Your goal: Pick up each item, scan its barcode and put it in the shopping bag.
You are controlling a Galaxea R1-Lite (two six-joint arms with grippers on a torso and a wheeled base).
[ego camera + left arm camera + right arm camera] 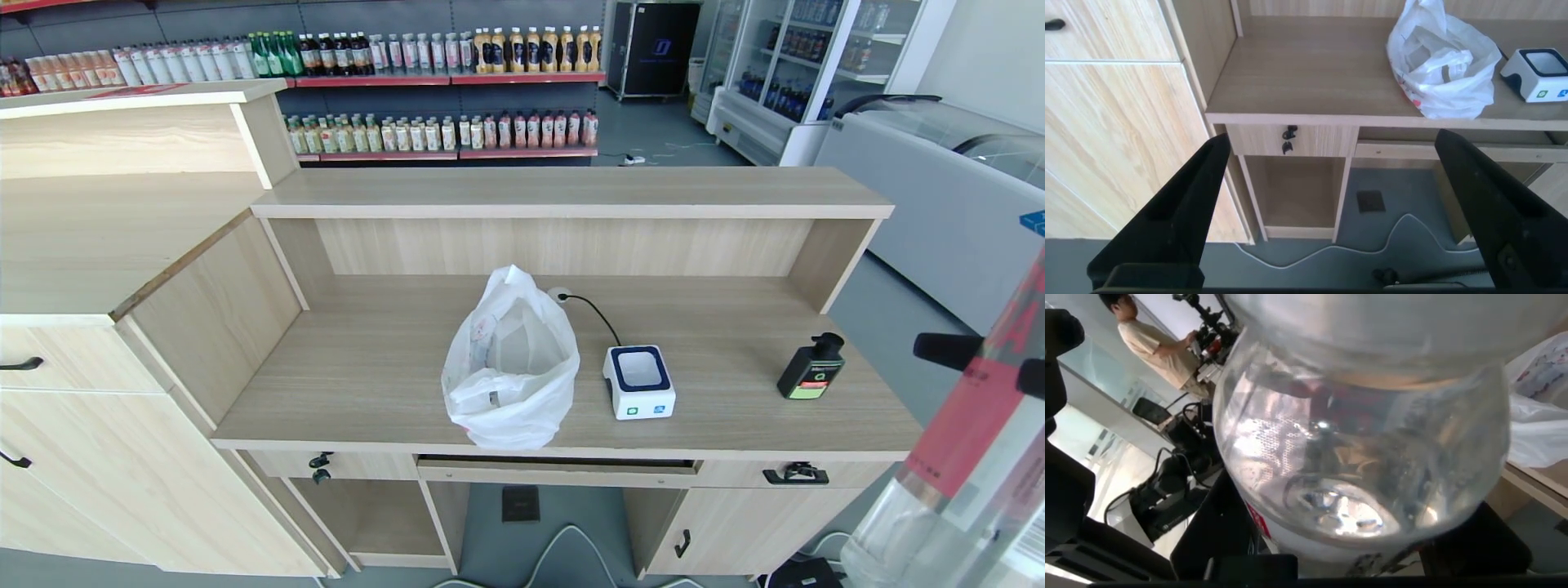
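A clear plastic bottle point(971, 441) with a red label hangs tilted off the counter's right front corner, and my right gripper point(988, 363) is shut on it. Its rounded clear base point(1364, 457) faces the right wrist camera. On the wooden counter point(367, 367) an open white shopping bag point(510, 367) stands with something inside it. Beside it lies the white barcode scanner point(640, 381) with a dark window, cable running back. A black pump bottle point(811, 369) stands at the counter's right. My left gripper point(1333, 137) is open, in front of the counter's left drawer, with the bag point(1441, 61) beyond.
A raised ledge point(571, 192) backs the counter, and a taller cabinet point(106, 245) walls its left side. Drawers and a keyboard tray point(555, 469) sit under the front edge. Drink shelves point(441, 82) and freezers point(939, 180) stand behind.
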